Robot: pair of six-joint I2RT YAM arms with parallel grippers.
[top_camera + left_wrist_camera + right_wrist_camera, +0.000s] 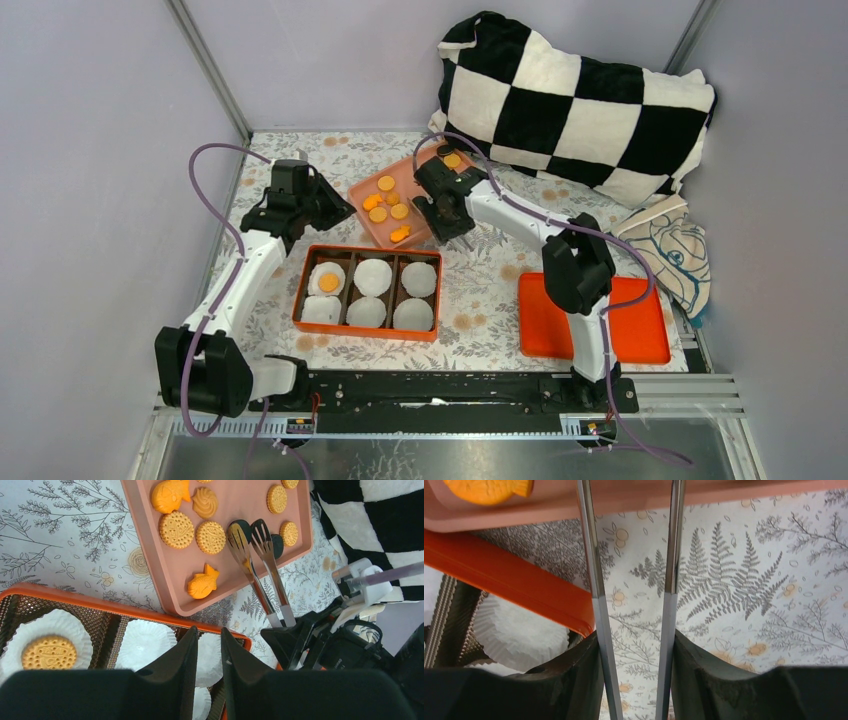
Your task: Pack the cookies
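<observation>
**Right gripper** (636,645): my fingers are clamped on the handle end of the tongs (277,582), pressing on the two steel arms from the outside. The arms are spread apart. Their forked tips lie over the dark cookies (278,545) at the right edge of the pink tray (240,500). I cannot tell whether the tips touch them.

**Left gripper** (207,635): my fingers are drawn almost together, with only a slit between them and nothing held. It hangs over the far rim of the orange box (100,605).

**Cookies** (176,530): most lie loose on the pink tray, which sits at the middle of the table just beyond the box.
- Several are round, biscuit-coloured discs.
- One is a swirl.
- Two are fish-shaped, and one fish cookie (202,582) lies near the tray's near edge.

**Boxed cookie** (49,652): one round disc sits on its liner in the far-left compartment.

**Orange box**: it has three compartments, each lined with white paper liners (145,640). It lies near and left of centre.

**Other items**
- A flowered tablecloth (480,290) lies under everything.
- An orange lid (640,330) lies flat at the near right.
- A checked pillow (580,95) is at the far right.
</observation>
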